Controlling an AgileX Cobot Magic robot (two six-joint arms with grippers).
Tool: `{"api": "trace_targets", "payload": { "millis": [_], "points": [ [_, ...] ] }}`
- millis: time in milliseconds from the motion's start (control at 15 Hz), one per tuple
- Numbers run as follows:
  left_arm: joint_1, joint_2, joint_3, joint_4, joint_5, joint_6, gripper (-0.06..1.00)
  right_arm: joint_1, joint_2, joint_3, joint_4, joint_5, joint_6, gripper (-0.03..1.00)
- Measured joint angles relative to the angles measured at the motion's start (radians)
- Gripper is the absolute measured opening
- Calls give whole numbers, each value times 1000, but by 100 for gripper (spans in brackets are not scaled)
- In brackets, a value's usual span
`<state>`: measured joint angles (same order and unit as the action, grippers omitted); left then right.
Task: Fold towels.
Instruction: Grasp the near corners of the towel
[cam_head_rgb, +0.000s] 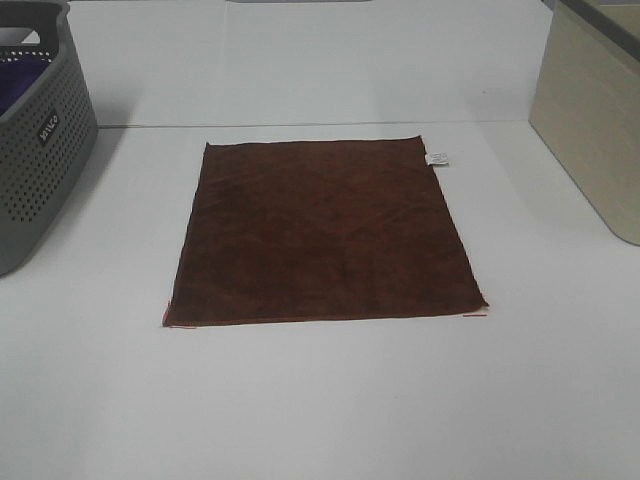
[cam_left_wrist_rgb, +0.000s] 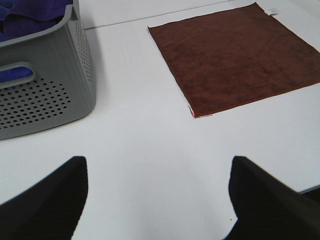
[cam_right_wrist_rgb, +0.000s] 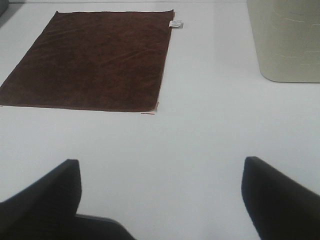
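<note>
On the table (cam_head_rgb: 320, 420), towel (cam_head_rgb: 325, 235) flat, tag (cam_head_rgb: 437, 158) far-right.

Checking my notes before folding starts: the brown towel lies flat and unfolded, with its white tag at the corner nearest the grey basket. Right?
No. The towel lies flat and unfolded, but its white tag is at the corner nearest the beige bin, as the exterior high view shows.

High camera looks down over white worktop (cam_head_rgb: 320, 400). Wrist cameras low behind left hand (cam_left_wrist_rgb: 157, 197), right hand (cam_right_wrist_rgb: 160, 197), flanking. All three share dark reddish-brown square microfibre towel (cam_head_rgb: 325, 235).
</note>
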<state>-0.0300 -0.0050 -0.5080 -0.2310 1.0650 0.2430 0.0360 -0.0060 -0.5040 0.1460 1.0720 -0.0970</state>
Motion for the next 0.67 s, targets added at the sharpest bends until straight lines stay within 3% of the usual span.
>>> {"api": "trace_targets", "payload": {
  "millis": [667],
  "points": [
    [0, 0, 0, 0, 0, 0, 74, 0, 0, 0, 0, 0, 0, 82]
  ]
}}
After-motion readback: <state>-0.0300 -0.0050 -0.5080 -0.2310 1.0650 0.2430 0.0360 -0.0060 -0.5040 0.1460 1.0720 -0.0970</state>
